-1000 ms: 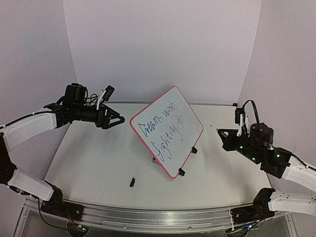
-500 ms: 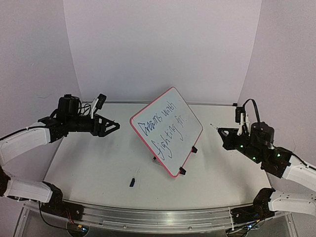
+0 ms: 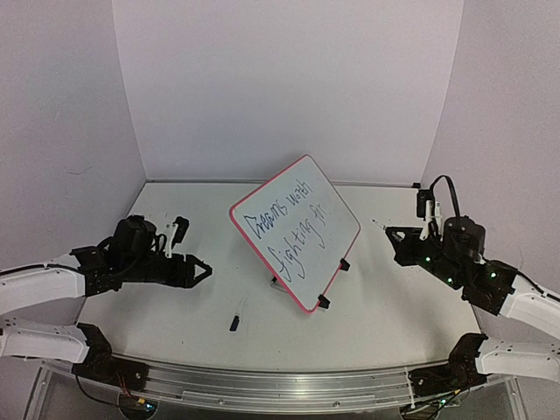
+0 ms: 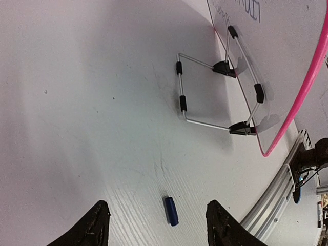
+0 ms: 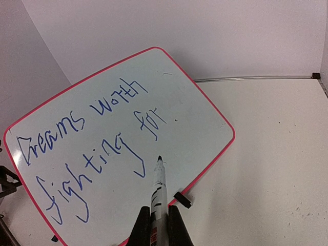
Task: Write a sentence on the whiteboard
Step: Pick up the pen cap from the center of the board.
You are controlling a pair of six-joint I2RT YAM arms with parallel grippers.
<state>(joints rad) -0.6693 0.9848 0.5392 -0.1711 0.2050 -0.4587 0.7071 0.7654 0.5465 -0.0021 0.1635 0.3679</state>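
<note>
The whiteboard (image 3: 296, 232) stands in the middle of the desk (image 3: 166, 315). It leans back on a thin wire stand (image 4: 205, 97) and has a pink rim. Blue writing on it says "Dreams worth fighting for".

The right gripper (image 3: 391, 236) is on the right side of the desk, beside the board. Its fingers are squeezed together on a marker (image 5: 159, 189). The marker's dark tip points at the board, and from above there is a little gap between the tip and the board.

The left gripper (image 3: 199, 271) is low over the left side of the desk and points toward the board. Its fingers (image 4: 97, 223) are apart and hold nothing.

A small blue cap (image 3: 234, 323) lies on the desk, near the front and just ahead of the left gripper.
</note>
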